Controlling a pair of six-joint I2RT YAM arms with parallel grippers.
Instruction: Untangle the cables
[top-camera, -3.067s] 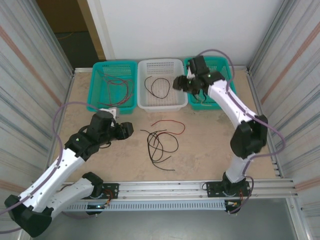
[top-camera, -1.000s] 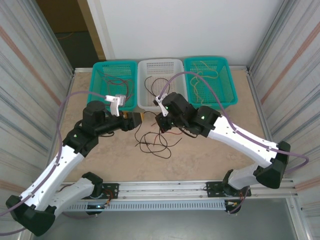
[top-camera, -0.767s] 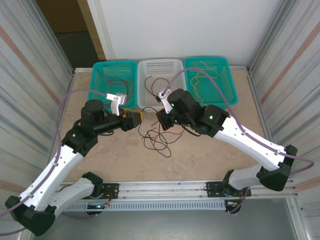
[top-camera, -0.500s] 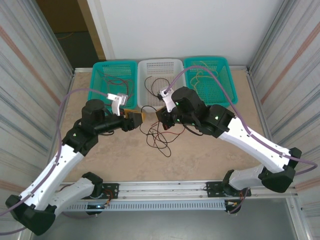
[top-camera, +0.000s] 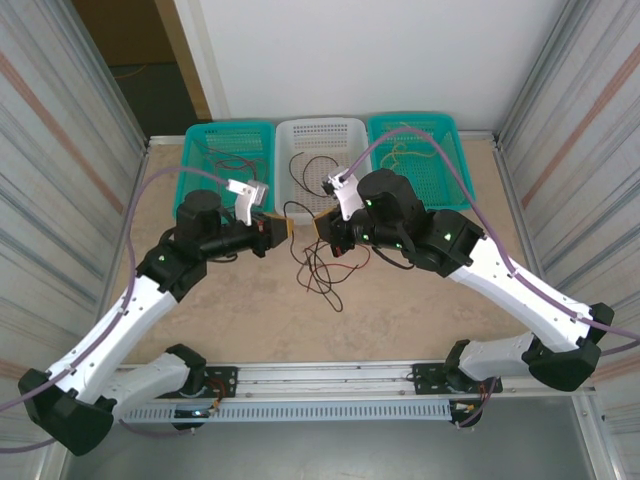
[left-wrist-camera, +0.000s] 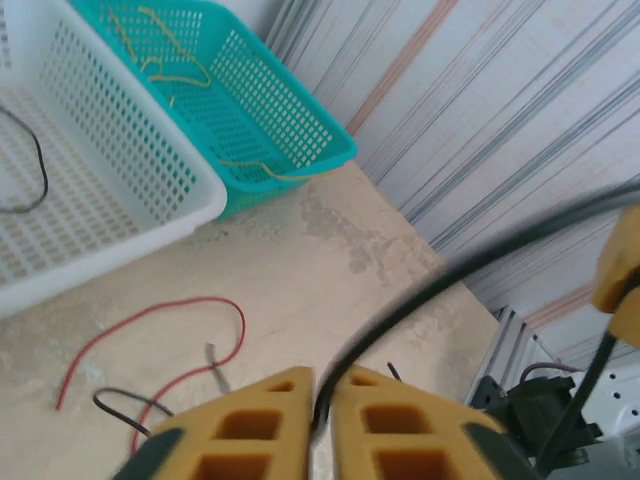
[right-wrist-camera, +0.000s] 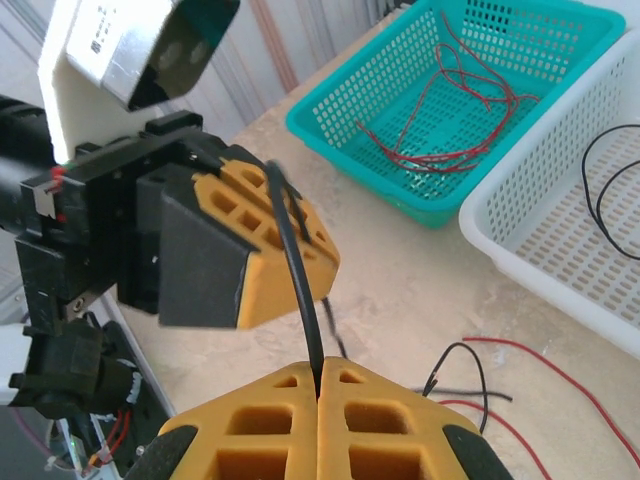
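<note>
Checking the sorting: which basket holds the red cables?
The left teal basket holds the red cables; the white middle basket has black cables, the right teal basket yellow cables.

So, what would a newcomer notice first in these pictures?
Both arms meet mid-table, the left claw and right claw each shut on one thin black cable running between them. Below them, on the tan tabletop, lies a loose tangle of thin red and black wires.

Light's bright, even and diffuse from overhead, so you get only faint soft shadows and no glare; top view sharp, left wrist's black cable (left-wrist-camera: 480, 252) smears from 6 toward 3 o'clock, pads (left-wrist-camera: 265, 425) at 6 soft.
</note>
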